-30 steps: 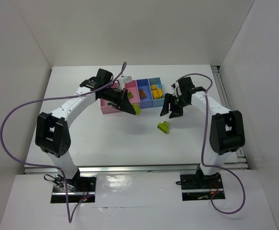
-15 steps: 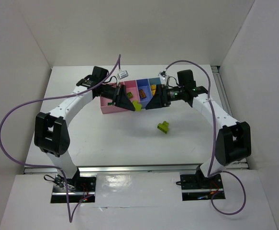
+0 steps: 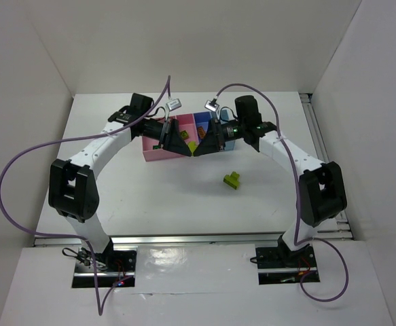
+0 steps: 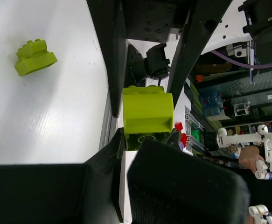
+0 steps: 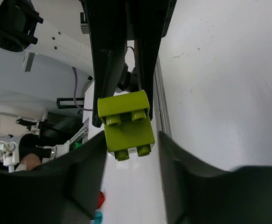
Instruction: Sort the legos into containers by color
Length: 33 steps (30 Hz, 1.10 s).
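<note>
Right wrist: left jaws pinch lime brick (image 5: 126, 123); right jaws (spread) flanking.

Legible text, brands, numbers, signs: none in any view.
- Lime lego (image 5: 126, 123): studs and faces show no readable marking.
- Small pale tags (image 3: 174, 103) on the purple cables: too small to read.
- Background clutter (image 4: 247, 100) beyond the arms: blurred, no lettering legible.

Bins (image 3: 153, 155) partly hidden behind left claw (image 3: 188, 149), right claw (image 3: 199, 149) in top view.
</note>
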### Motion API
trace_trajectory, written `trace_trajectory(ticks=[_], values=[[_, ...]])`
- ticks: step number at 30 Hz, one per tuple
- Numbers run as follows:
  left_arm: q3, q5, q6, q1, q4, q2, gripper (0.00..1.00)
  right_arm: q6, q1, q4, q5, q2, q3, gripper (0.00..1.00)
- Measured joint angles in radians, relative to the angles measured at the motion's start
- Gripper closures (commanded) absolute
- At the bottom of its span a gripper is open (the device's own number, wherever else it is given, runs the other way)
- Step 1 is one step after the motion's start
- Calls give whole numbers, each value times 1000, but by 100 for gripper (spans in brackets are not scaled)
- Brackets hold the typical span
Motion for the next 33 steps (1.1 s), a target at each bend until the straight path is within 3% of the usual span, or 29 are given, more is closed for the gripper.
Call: trace_trajectory(ticks=[3,4,8,20,27,33], values=[[-1,6,2,2,1,0,100,18,8,24,-10,4,0,68],[-2,12,1,2,1,0,100,27,8,28,-12,4,0,78],[-7,8,1,10,6,-1,100,31,9,29,5,4,0,86],[-76,-202,-73,179,34,-11,100,5,-55,-56,263,3,-8,86],[80,-710,-175,168,-78,77,100,1,-55,-127,470,1,-1,85],[175,-946,-212,117,-132,183,100,-19,-39,-196,608,1,63,85]])
